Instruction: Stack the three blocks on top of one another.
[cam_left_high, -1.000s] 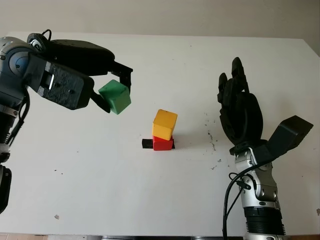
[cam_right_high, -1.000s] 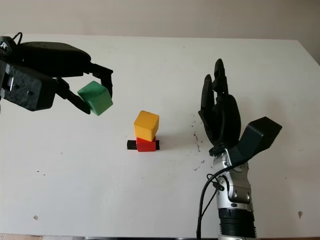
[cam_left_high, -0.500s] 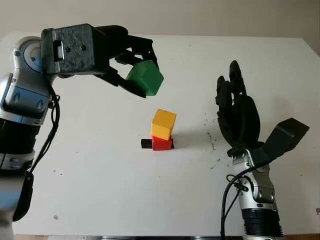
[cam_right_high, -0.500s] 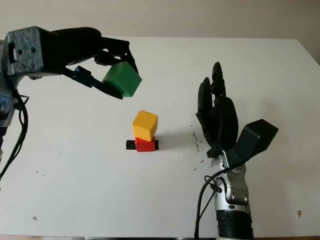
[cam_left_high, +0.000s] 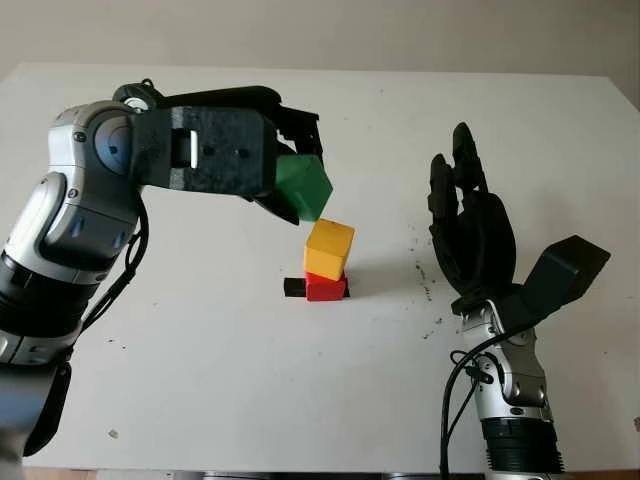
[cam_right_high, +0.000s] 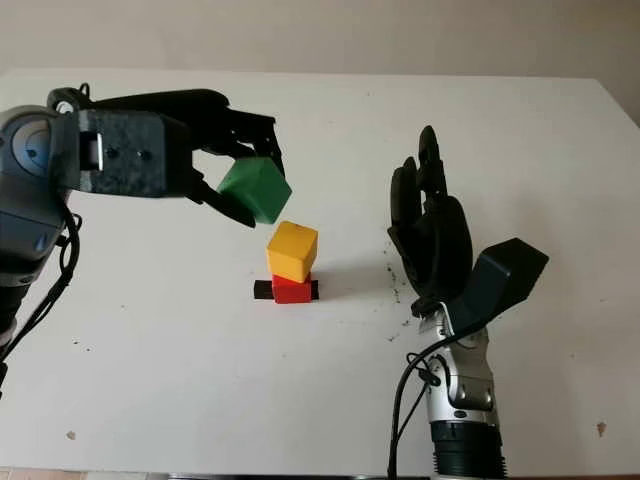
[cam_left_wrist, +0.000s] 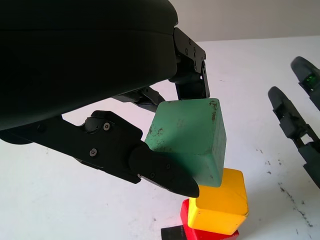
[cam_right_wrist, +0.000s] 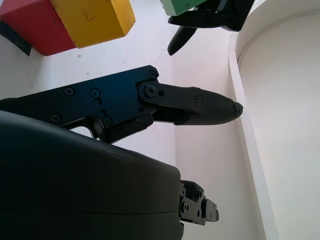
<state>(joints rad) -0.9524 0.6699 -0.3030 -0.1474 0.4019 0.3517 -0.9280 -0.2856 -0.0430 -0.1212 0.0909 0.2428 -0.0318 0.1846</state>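
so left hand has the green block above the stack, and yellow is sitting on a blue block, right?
Not quite: the yellow block sits on a red block, not a blue one, as the left eye view shows. The rest holds: the left hand has the green block above the stack.

A faint mark like "N" shows on the yellow block (cam_right_wrist: 92, 17), otherwise nothing legible
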